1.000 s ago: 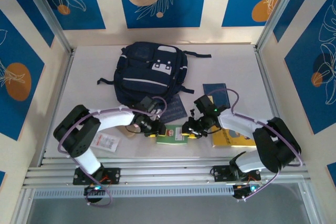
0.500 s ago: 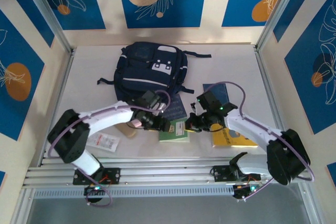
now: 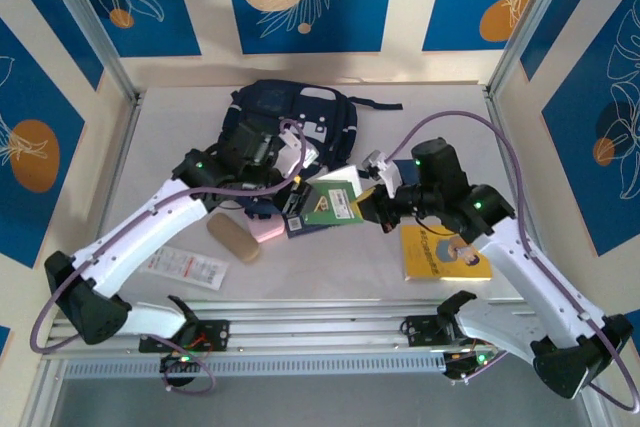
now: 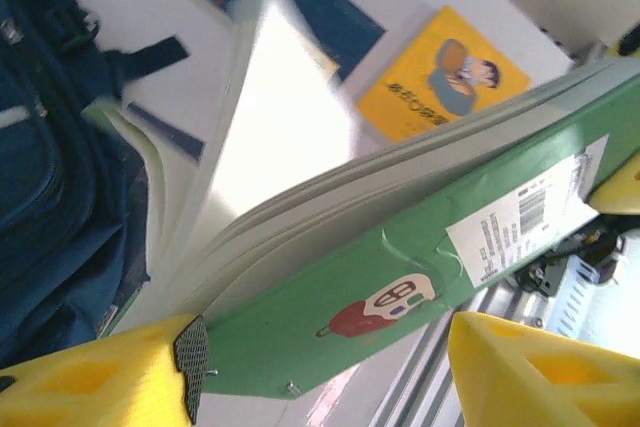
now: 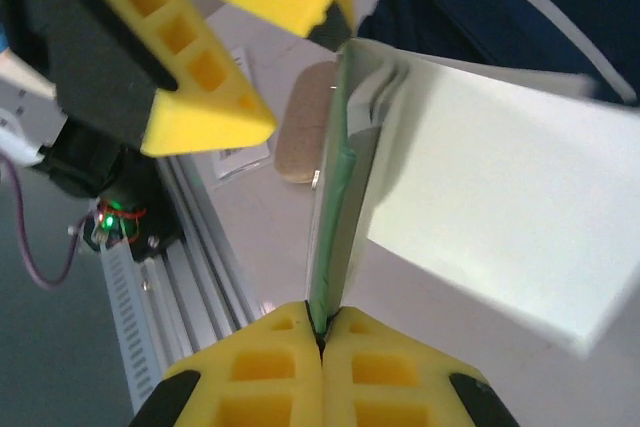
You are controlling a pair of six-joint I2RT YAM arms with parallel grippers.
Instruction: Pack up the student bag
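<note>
a: since a second ago both your arms have swung up from the near edge toward the backpack [image 3: 268,105], and the green book [image 3: 336,205] has come up off the table [image 3: 455,127] with them.

b: who has the book?

a: your right gripper [image 5: 322,335]. its yellow fingers are pinched tight on the edge of the green cover, and the pages fan open away from them. the book hangs tilted in the air, just in front of the backpack.

b: and the other one?

a: your left gripper [image 4: 322,347] stands wide. the book passes between its fingers. one pad [image 4: 190,355] sits right at the corner of the cover, though i cannot tell if it touches, and the other finger is clear of the book. it grips nothing.

b: where is the backpack?

a: at the far middle of the table, lying flat with its grey-white patch up and straps trailing to both sides. your left arm reaches over its near part, so you cannot tell from here whether it is unzipped.

b: what else is on the table?

a: a yellow book [image 3: 440,252] lies near right, partly under your right arm, with a blue book [image 4: 300,2] just beyond it. a dark blue booklet [image 3: 303,225] lies below the raised book. a tan case [image 3: 232,238] lies just beside a pink item [image 3: 268,231] under your left arm, and a white packet [image 3: 188,267] lies near left, apart from them.
</note>
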